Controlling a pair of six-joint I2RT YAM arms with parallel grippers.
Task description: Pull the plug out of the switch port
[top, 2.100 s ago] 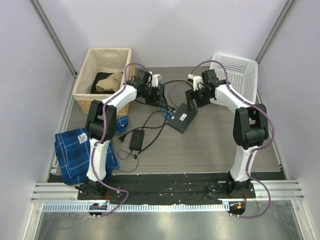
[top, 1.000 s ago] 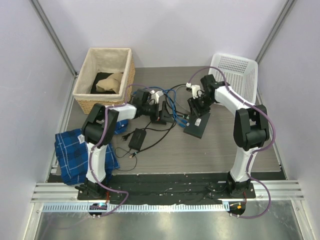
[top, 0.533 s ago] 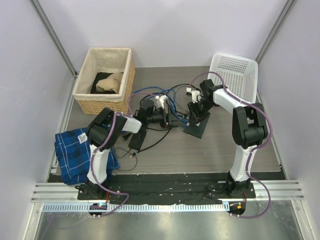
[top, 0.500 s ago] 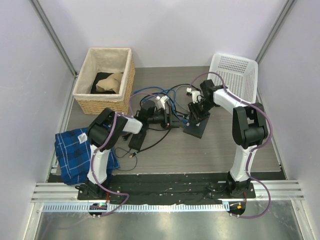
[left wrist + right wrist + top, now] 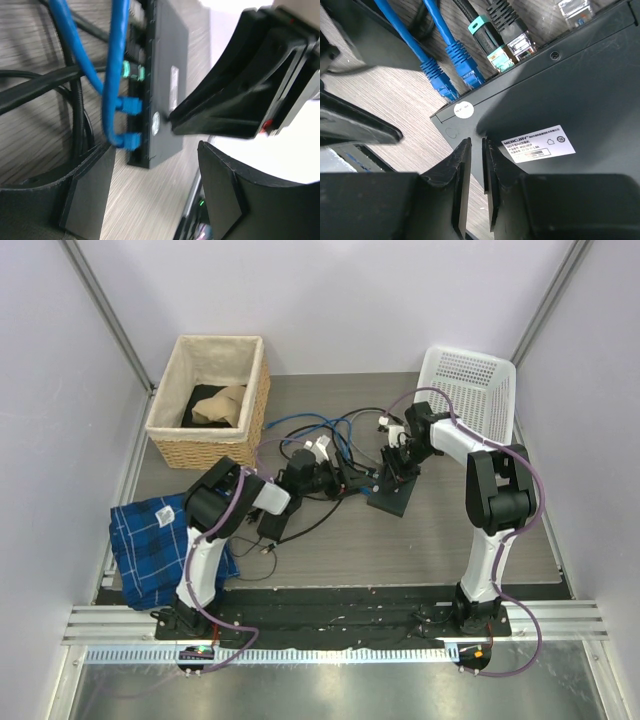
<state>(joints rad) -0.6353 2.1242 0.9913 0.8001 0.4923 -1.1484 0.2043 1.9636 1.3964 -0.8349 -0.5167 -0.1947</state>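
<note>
left claw [image 5: 152,162]: mine, wide open, empty, facing blue plugs [image 5: 131,106]
right claw [image 5: 476,150]: mine, almost closed, empty, over switch port [image 5: 560,85]
switch port: mid-desk, nearer far edge

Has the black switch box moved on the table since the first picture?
Yes. The switch box has slid to the right and a little nearer to the arm bases, farther from the wicker basket.

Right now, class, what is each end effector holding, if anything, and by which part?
Nothing is gripped. The left end effector is open before the blue plugs. The right end effector is shut above the switch port, clamping nothing.
</note>
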